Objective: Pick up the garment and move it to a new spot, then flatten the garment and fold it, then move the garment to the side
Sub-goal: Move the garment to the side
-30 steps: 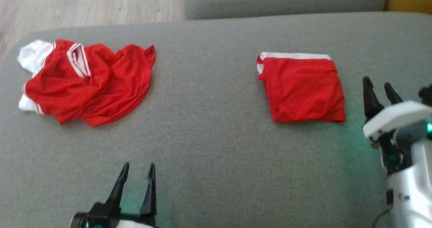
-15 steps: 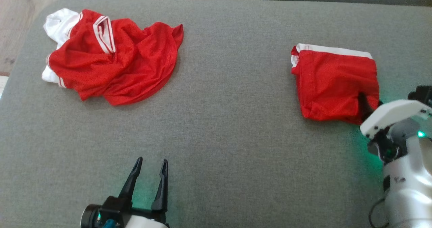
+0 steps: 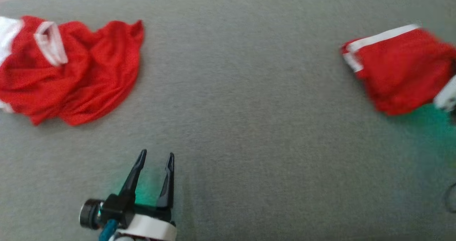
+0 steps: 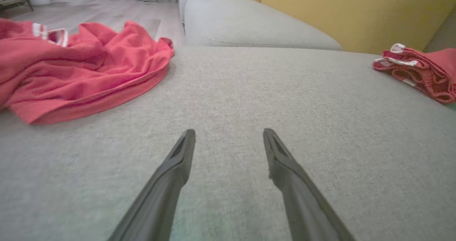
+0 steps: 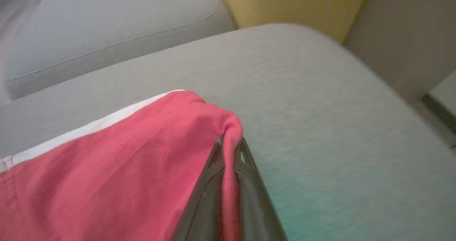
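— Red folded garment (image 3: 399,70), where?
— Far right of the grey cushion (image 3: 249,127), corner pinched in the right gripper (image 5: 229,144) (fingers clamped together).
— And the left gripper (image 3: 156,155)?
— Low over the cushion, fingers spread, pointing forward.

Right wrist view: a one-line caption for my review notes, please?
Right fingers shut on a corner of the red garment with white trim, grey cushion beyond.

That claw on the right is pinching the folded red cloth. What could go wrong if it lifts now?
1. The right gripper is shut on only a small bunch of cloth at one corner of the folded garment. Lifting from that corner may let the rest hang and the fold fall open.
2. The pinch looks thin, so the cloth could slip out partway through the move.
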You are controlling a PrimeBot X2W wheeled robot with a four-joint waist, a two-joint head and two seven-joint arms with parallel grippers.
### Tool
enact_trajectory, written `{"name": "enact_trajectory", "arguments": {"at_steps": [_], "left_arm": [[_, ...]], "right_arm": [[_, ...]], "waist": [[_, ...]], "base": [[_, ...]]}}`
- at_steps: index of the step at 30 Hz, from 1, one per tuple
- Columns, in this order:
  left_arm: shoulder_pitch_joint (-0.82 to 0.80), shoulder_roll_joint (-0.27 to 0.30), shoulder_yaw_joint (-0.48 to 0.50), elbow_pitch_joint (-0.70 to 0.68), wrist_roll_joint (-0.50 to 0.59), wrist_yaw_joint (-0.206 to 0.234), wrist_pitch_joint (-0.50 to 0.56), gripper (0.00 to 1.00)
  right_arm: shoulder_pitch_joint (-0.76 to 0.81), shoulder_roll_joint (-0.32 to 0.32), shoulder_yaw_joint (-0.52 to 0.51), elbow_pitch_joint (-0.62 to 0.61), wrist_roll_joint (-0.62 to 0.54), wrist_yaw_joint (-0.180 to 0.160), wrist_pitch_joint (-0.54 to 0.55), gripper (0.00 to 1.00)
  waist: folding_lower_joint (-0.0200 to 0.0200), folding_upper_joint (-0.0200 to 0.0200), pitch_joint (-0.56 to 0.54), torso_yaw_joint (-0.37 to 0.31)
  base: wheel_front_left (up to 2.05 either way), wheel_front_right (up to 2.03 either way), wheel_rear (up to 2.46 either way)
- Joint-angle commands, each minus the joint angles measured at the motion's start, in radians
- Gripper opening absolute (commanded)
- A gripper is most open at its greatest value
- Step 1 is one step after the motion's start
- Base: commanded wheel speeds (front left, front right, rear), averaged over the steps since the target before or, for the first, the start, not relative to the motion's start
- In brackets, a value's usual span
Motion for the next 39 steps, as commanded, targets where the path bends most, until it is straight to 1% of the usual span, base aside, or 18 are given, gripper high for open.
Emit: {"name": "enact_trajectory", "arguments": {"at_steps": [1,3,6,8,14,15,16,17,19,20,22,25,31,33,39], "left_arm": [[-0.037,0.011,0.040,-0.033,0.011,-0.004,-0.005,1.00],[-0.050,0.018,0.042,-0.039,0.019,-0.010,-0.005,1.00],[-0.070,0.028,0.041,-0.047,0.030,-0.018,-0.005,1.00],[-0.077,0.033,0.039,-0.051,0.034,-0.023,-0.005,1.00],[-0.077,0.040,0.041,-0.056,0.040,-0.030,-0.005,1.00],[-0.074,0.040,0.042,-0.055,0.040,-0.030,-0.005,1.00],[-0.070,0.041,0.044,-0.054,0.040,-0.031,-0.005,1.00],[-0.066,0.041,0.047,-0.053,0.040,-0.031,-0.005,1.00],[-0.059,0.040,0.052,-0.050,0.039,-0.031,-0.005,1.00],[-0.058,0.036,0.054,-0.050,0.037,-0.032,-0.005,1.00],[-0.060,0.030,0.058,-0.053,0.033,-0.030,-0.005,1.00],[-0.053,0.021,0.057,-0.050,0.026,-0.027,-0.005,1.00],[-0.025,0.006,0.073,-0.043,0.005,-0.013,-0.005,1.00],[-0.014,0.003,0.084,-0.042,-0.006,-0.007,-0.005,1.00],[0.020,-0.002,0.121,-0.038,-0.028,0.016,-0.005,1.00]], "right_arm": [[-0.047,-0.039,0.013,-0.024,-0.027,-0.001,-0.017,0.00],[-0.066,-0.090,0.001,-0.020,-0.092,-0.001,-0.030,0.00],[-0.089,-0.144,-0.032,-0.025,-0.205,-0.001,-0.058,0.00],[-0.100,-0.163,-0.063,-0.023,-0.270,-0.001,-0.071,0.00],[-0.101,-0.192,-0.173,-0.045,-0.459,-0.001,-0.123,0.00],[-0.096,-0.189,-0.192,-0.051,-0.490,-0.001,-0.136,0.35],[-0.089,-0.181,-0.208,-0.056,-0.520,-0.001,-0.148,0.95],[-0.083,-0.170,-0.228,-0.060,-0.545,-0.001,-0.155,1.00],[-0.067,-0.147,-0.253,-0.069,-0.592,-0.001,-0.174,1.00],[-0.052,-0.129,-0.267,-0.085,-0.631,-0.001,-0.200,1.00],[-0.042,-0.104,-0.275,-0.099,-0.650,-0.001,-0.223,1.00],[-0.021,-0.074,-0.258,-0.127,-0.664,-0.001,-0.279,1.00],[0.052,0.001,-0.159,-0.204,-0.608,-0.001,-0.384,1.00],[0.100,0.030,-0.119,-0.240,-0.565,-0.001,-0.404,1.00],[0.324,0.121,-0.015,-0.394,-0.442,-0.001,-0.435,1.00]], "waist": [[0.0000,0.0000,0.047,-0.049],[0.0000,0.0000,0.072,-0.069],[0.0000,0.0000,0.108,-0.088],[0.0000,0.0000,0.123,-0.095],[0.0000,0.0000,0.130,-0.098],[0.0000,0.0000,0.125,-0.099],[0.0000,0.0000,0.120,-0.100],[0.0000,0.0000,0.114,-0.101],[0.0000,0.0000,0.100,-0.103],[0.0000,0.0000,0.089,-0.103],[0.0000,0.0000,0.077,-0.102],[0.0000,0.0000,0.042,-0.100],[0.0000,0.0000,-0.043,-0.089],[0.0000,0.0000,-0.078,-0.077],[0.0000,0.0000,-0.177,-0.030]], "base": [[0.00,0.00,0.00],[0.00,0.00,0.00],[0.00,0.00,0.00],[0.00,0.00,0.00],[0.00,0.00,0.00],[0.00,0.00,0.00],[0.00,0.00,0.00],[0.00,0.00,0.00],[0.00,0.00,0.00],[0.00,0.00,0.00],[0.00,0.00,0.00],[0.00,0.00,0.00],[0.00,0.00,0.00],[0.00,0.00,0.00],[0.00,0.00,0.00]]}}
